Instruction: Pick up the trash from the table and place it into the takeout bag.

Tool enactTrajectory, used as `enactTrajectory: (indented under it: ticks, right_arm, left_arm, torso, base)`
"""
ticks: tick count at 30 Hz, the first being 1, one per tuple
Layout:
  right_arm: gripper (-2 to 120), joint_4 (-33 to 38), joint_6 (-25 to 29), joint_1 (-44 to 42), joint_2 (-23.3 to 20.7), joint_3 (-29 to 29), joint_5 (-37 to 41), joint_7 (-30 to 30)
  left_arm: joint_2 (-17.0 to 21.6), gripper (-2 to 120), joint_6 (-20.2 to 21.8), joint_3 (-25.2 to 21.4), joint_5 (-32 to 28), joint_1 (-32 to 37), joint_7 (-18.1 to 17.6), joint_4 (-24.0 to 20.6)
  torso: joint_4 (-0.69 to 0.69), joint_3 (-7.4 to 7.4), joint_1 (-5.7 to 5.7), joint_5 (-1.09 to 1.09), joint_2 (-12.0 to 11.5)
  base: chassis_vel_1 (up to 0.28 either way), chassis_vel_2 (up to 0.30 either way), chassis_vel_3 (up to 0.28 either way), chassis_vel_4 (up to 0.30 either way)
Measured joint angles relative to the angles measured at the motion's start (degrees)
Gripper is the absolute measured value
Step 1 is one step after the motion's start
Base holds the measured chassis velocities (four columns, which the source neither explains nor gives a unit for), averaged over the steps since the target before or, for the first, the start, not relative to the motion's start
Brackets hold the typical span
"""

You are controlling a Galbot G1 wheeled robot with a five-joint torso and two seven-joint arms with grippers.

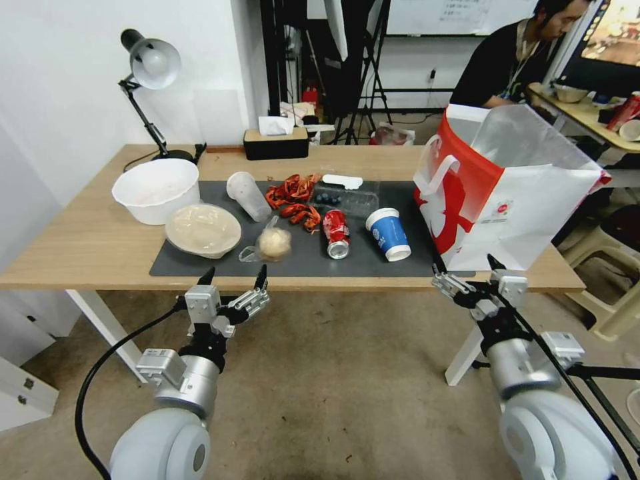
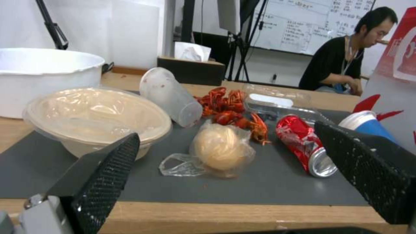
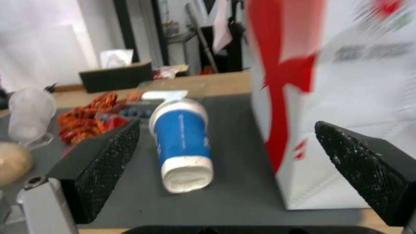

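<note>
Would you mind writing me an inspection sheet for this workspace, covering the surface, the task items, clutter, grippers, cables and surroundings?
Surface: light-wood table with a dark grey mat.
Job's things: on the mat lie a beige bowl, a clear bag with a lump, a translucent cup, red shells, a red can and a blue paper cup, the cups and can on their sides. The takeout bag stands open at the table's right end.
Clutter: white tub, desk lamp, tissue box.
Grippers: left gripper and right gripper open, before the table's near edge, holding nothing.
Cables: black cable by the left arm.
Surroundings: seated person behind, second desk.
</note>
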Motion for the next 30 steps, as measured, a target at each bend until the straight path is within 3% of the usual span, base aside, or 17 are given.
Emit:
enactTrajectory:
  ticks: [5, 9, 21, 30]
  right_arm:
    - [100, -4.56, -0.09, 4.0, -3.45, -2.25, 3.92, 0.71]
    - [100, -11.14, -2.48, 12.65, -7.43, -7.38, 9.96, 3.06]
    - [100, -17.28, -5.46, 20.0, -7.2, -13.34, 13.84, 5.0]
    - [76, -20.93, -6.21, 22.29, -6.41, -15.31, 14.27, 5.76]
  left_arm:
    - [-0.46, 100, -0.3, -0.1, 0.51, 0.25, 0.13, 0.0]
    - [-1.37, 100, -0.92, -0.43, 1.34, 0.76, 0.26, 0.01]
    - [-1.78, 100, -1.75, -1.05, 1.86, 1.29, 0.24, 0.0]
    - [-1.83, 100, -2.31, -1.14, 2.12, 1.44, 0.17, 0.1]
  torso:
    - [-0.01, 0.0, 0.0, 0.01, 0.0]
    - [0.0, 0.0, 0.0, 0.0, 0.0]
    - [-0.01, 0.0, -0.02, 0.0, 0.0]
    - [-0.01, 0.0, -0.01, 0.0, 0.0]
  base:
    - [0.0, 0.0, 0.0, 0.0]
    - [0.0, 0.0, 0.0, 0.0]
    - [0.0, 0.0, 0.0, 0.0]
    - [0.0, 0.0, 0.0, 0.0]
